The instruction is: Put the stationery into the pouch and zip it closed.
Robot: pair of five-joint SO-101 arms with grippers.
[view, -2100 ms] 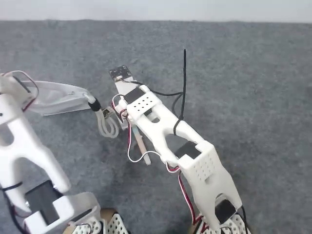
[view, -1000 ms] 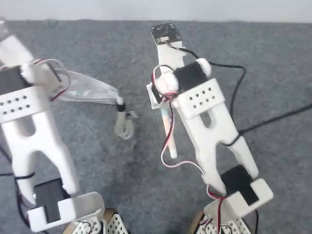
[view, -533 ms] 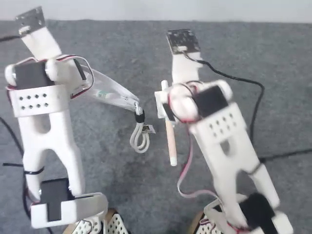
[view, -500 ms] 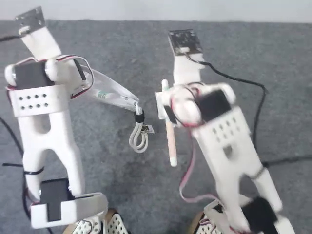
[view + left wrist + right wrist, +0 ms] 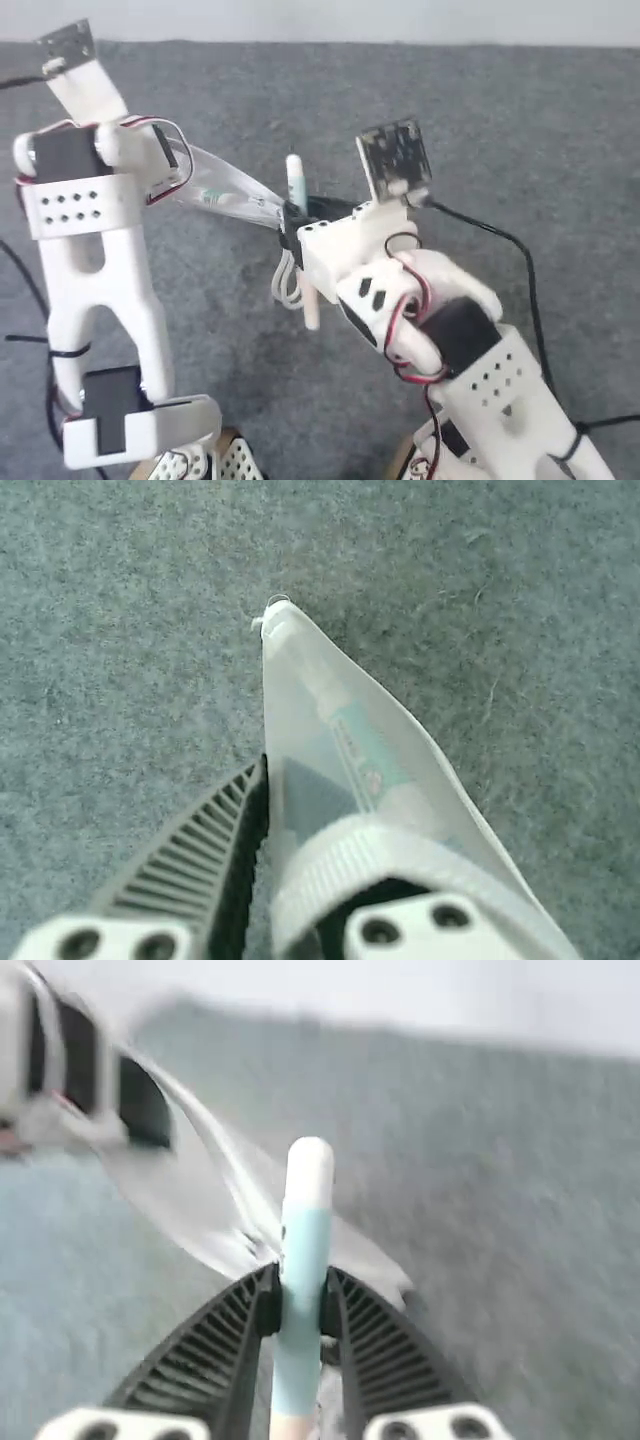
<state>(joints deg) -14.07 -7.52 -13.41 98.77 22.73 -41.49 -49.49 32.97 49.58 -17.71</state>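
Observation:
My left gripper (image 5: 176, 170) is shut on one end of the clear pouch (image 5: 225, 192), holding it above the grey mat. In the left wrist view the pouch (image 5: 350, 750) has a white and teal pen-like item (image 5: 352, 742) inside it. A white cord loop (image 5: 289, 285) hangs from the pouch's far end. My right gripper (image 5: 302, 238) is shut on a white and light-blue pen (image 5: 297, 185), which stands nearly upright against that far end. In the right wrist view the pen (image 5: 303, 1230) sits between the fingers (image 5: 210, 1345), with the pouch (image 5: 215, 1200) just behind it.
Grey carpet-like mat (image 5: 520, 130) covers the table, with a pale wall edge along the back. Black and red cables (image 5: 515, 255) trail from the right arm. The left arm's white body (image 5: 85, 260) stands at the near left.
The right arm has swung its gripper left, toward the pouch's hanging end. The pen has shifted left and now stands against the pouch's zipper end. The left arm has moved the pouch to the right.

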